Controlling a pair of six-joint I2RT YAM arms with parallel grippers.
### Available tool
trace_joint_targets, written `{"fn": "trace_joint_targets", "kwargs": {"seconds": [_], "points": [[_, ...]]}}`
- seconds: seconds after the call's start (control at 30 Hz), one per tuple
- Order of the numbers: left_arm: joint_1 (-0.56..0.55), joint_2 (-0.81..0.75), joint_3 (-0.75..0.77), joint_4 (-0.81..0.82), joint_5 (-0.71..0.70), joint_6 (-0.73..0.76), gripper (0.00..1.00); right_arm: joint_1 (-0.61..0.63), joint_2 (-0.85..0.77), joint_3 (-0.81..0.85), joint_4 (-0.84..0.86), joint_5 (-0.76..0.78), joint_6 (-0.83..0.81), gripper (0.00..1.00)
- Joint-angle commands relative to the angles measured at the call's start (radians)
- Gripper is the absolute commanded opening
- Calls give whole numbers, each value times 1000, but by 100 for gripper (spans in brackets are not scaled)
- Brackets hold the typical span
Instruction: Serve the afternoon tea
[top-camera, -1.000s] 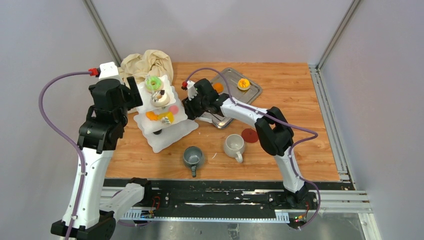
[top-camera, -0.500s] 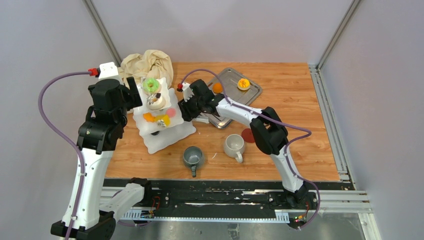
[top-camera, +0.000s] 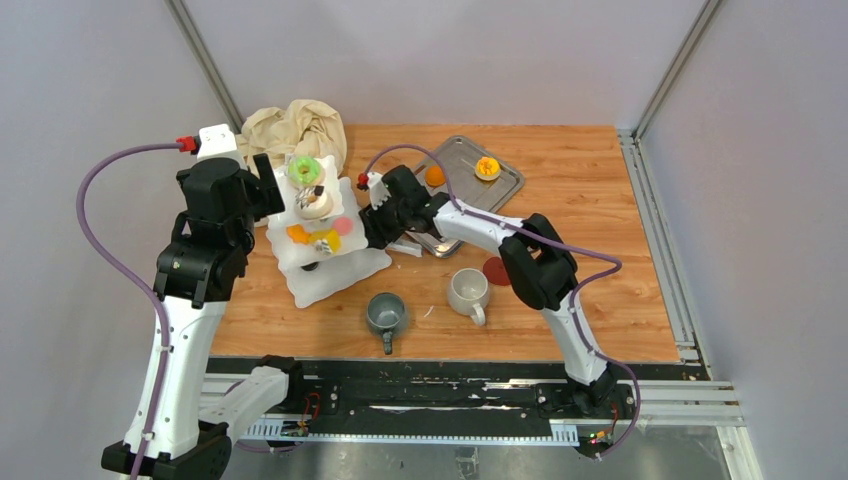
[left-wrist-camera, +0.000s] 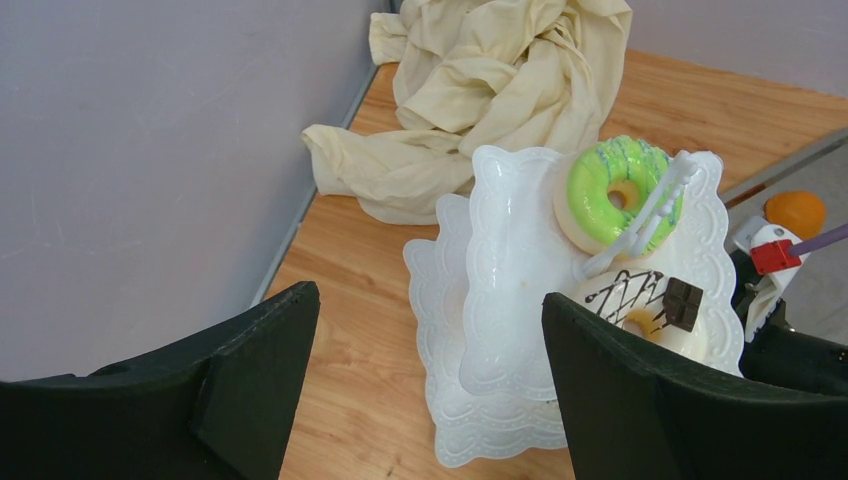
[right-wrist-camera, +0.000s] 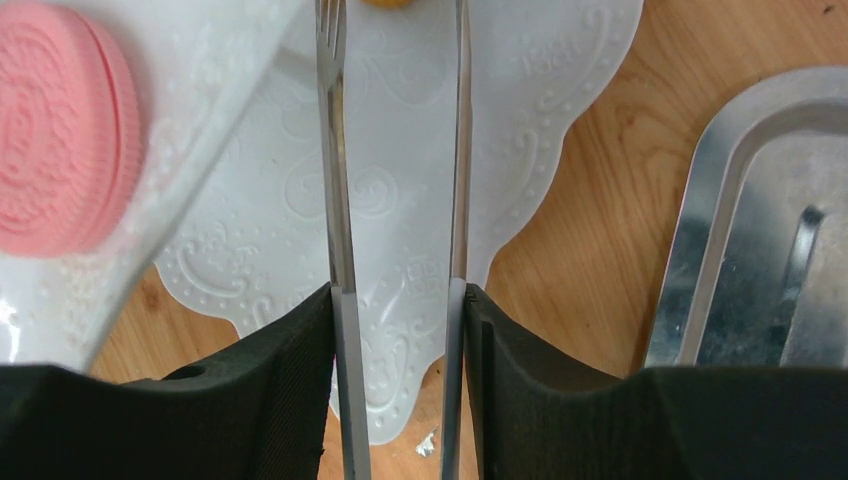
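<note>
Right hand (right-wrist-camera: 397, 300) clamped on metal tongs (right-wrist-camera: 335, 200), tines over the bottom tier of the white stand (top-camera: 340, 275), beside the pink pastry (right-wrist-camera: 55, 125) on its middle tier. Left hand (left-wrist-camera: 428, 305) apart, empty, just left of stand. Green doughnut (left-wrist-camera: 618, 190) on the top tier. Grey mug (top-camera: 386, 313) and white mug (top-camera: 467, 290) on desk (top-camera: 600, 300), front-right of stand.
</note>
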Motion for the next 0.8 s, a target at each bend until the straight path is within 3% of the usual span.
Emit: {"fn": "trace_joint_targets", "kwargs": {"seconds": [0.0, 0.27, 0.53, 0.77], "points": [[-7, -8, 26, 13, -5, -1, 87, 11, -95, -88, 71, 18, -4, 45], [-7, -11, 28, 13, -1, -2, 87, 0, -260, -277, 148, 46, 15, 42], [-7, -14, 19, 27, 11, -16, 87, -106, -394, -360, 50, 143, 55, 35], [-7, -11, 12, 36, 32, -26, 86, -229, -511, -431, -2, 372, 40, 36]]}}
